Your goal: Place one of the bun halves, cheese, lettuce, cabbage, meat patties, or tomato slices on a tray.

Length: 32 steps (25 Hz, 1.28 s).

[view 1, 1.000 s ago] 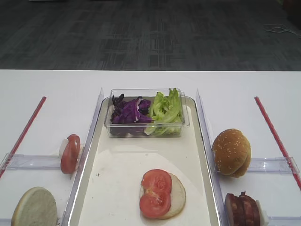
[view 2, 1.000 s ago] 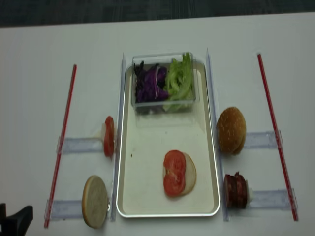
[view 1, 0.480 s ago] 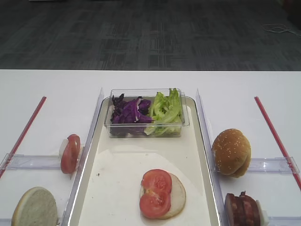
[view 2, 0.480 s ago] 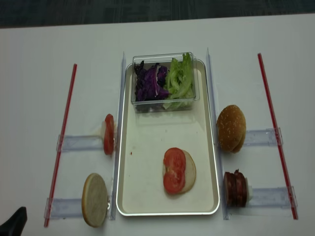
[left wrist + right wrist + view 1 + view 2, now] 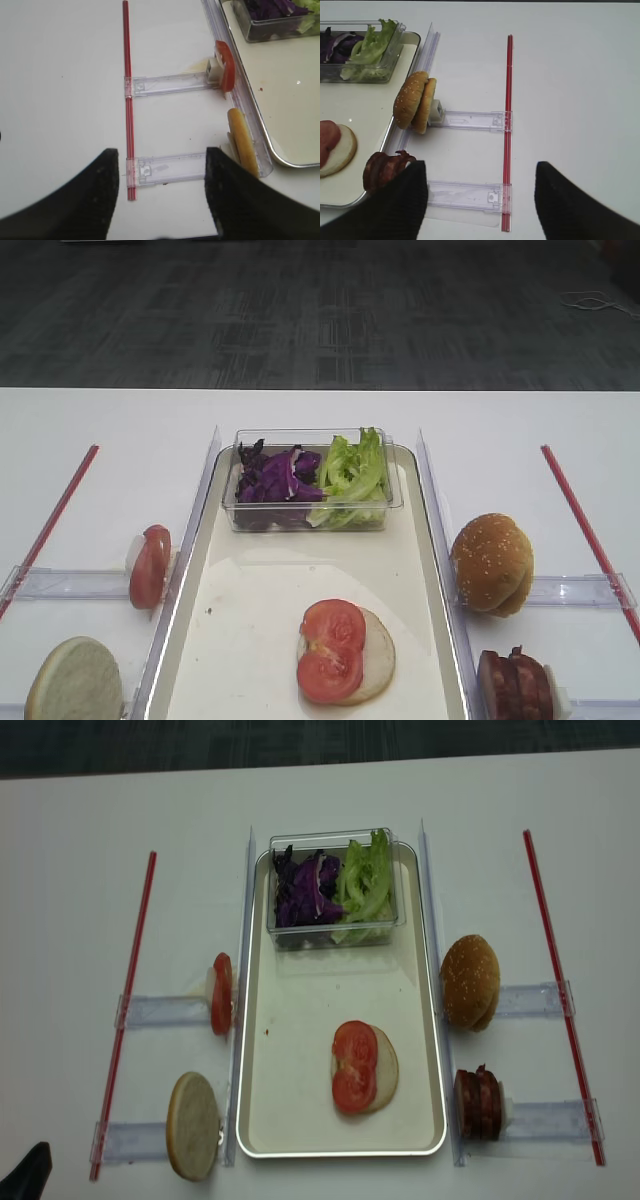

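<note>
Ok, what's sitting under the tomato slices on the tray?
The tomato slices lie on a flat, pale bun half, which rests on the tray. Only the bun's right edge shows; the rest is covered, so anything between them can't be seen.

The left gripper (image 5: 162,200) is being held with its two dark fingers (image 5: 97,200) spread wide over the white table (image 5: 60,100), nothing between them. A clear rack (image 5: 167,167) is lying just ahead of the gap, a bun half (image 5: 241,142) standing at its right end. Farther ahead, a tomato slice (image 5: 225,67) is being propped on a second rack (image 5: 170,84), beside the tray (image 5: 280,100).
</note>
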Motion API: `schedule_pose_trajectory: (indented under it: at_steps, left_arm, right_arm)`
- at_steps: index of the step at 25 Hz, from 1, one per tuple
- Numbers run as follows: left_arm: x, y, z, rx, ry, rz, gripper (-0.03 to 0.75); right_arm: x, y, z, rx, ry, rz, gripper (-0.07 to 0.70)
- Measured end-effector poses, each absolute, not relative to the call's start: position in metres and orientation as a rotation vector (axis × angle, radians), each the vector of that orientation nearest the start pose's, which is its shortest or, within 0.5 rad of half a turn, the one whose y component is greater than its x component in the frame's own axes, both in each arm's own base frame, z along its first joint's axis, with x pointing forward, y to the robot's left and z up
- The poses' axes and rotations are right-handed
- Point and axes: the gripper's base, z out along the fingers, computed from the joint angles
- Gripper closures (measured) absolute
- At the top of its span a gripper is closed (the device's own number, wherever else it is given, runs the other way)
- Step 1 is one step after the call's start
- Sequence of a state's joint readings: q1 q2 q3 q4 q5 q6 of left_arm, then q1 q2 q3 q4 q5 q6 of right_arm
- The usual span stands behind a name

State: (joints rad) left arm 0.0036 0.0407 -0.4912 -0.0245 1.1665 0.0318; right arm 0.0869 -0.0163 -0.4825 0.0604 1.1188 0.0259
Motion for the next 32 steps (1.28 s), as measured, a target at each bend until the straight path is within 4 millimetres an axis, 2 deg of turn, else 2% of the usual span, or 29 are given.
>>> schedule_pose_trajectory:
  at_steps: [10,27,32]
  left_arm:
    - [-0.0112,-0.0021,0.2660,0.043,2.148,-0.004,0.316]
    - [-0.0115,-0.0027,0.2660,0.059,2.146,-0.004,0.316]
    - [-0.0115,-0.0010,0.2660,0.016,2.147,-0.002,0.316]
  right_arm:
    - [-0.0084,0.0042,0.2678,-0.069,2.104,0.141,0.163]
    - [-0.0084,0.0042,0.2678,-0.069,2.104,0.141,0.163]
    - [-0.0084,0.0042,0.2678,-0.069,2.104,0.141,0.163]
